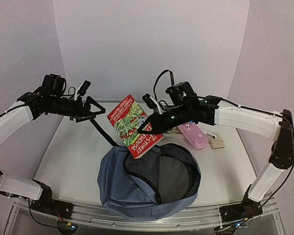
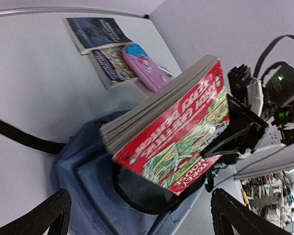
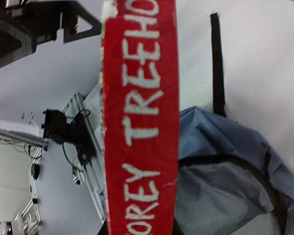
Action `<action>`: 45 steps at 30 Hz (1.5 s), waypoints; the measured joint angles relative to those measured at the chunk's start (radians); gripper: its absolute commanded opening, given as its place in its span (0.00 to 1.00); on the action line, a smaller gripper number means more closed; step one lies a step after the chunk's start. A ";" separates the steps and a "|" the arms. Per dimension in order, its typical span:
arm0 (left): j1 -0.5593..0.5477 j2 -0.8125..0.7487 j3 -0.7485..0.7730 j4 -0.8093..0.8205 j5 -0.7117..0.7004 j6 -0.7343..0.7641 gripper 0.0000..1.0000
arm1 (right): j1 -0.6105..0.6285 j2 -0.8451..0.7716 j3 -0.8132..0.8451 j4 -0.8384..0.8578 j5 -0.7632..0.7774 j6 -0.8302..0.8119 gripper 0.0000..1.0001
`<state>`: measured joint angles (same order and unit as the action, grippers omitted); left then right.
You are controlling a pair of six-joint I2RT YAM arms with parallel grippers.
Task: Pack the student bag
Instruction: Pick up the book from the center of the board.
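Backpack (image 1: 137, 193) sits at the near middle of the table (image 1: 68, 156), between the two arm bases. It lies flat with the zip mouth wide open and facing up, dark lining showing. A black strap (image 1: 104, 133) trails from its far-left side across the table toward the left arm.

Right gripper (image 1: 148, 128): jaws pinching a red paperback book (image 1: 130, 122) by its right edge. The book is off the table and tilted, cover toward the top camera, low corner at the far-left rim of the backpack mouth. Can't tell if that corner touches the fabric. The right wrist view is mostly the red spine with white lettering, backpack below it.

Left gripper (image 1: 95, 108): jaws spread wide, nothing between them. It hovers left of the book, clear of it, pointing at it. In the left wrist view both fingertips (image 2: 49, 213) sit at the bottom corners, with the book and backpack framed between them.

Far right of the table: a pink pencil case (image 1: 193, 134), just past the right arm. The left wrist view shows it lying partly on one of two booklets (image 2: 95, 32) behind it. All of these are outside the backpack.
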<state>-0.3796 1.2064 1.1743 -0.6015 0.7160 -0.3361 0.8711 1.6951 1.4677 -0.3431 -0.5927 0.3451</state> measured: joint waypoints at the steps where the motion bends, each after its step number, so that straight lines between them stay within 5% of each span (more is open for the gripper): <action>1: -0.036 0.023 0.019 0.000 0.022 0.007 1.00 | 0.000 -0.016 -0.018 -0.015 -0.030 -0.010 0.00; 15: -0.243 0.201 0.089 -0.045 0.176 0.060 0.98 | 0.038 -0.064 -0.109 -0.077 -0.392 -0.107 0.00; 22: -0.246 0.201 0.087 -0.035 0.315 0.050 0.58 | 0.051 -0.050 -0.108 -0.077 -0.438 -0.136 0.00; 31: -0.249 0.201 0.066 -0.046 0.385 0.051 0.54 | 0.051 -0.029 -0.095 -0.077 -0.443 -0.162 0.00; 36: -0.255 0.201 0.052 -0.038 0.409 0.049 0.10 | 0.051 -0.029 -0.083 -0.082 -0.444 -0.163 0.00; 38: -0.259 0.198 0.047 -0.019 0.426 0.043 0.00 | 0.050 -0.029 -0.083 -0.091 -0.443 -0.163 0.11; 42: -0.264 0.172 0.010 0.036 0.414 0.024 0.00 | 0.038 -0.029 -0.083 -0.093 -0.451 -0.168 0.65; 45: -0.265 0.139 -0.043 0.103 0.362 -0.030 0.00 | 0.018 -0.037 -0.082 -0.061 -0.439 -0.168 0.85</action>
<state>-0.6441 1.3453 1.1317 -0.4983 1.0781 -0.3659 0.8894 1.6585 1.3853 -0.4037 -1.0315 0.1770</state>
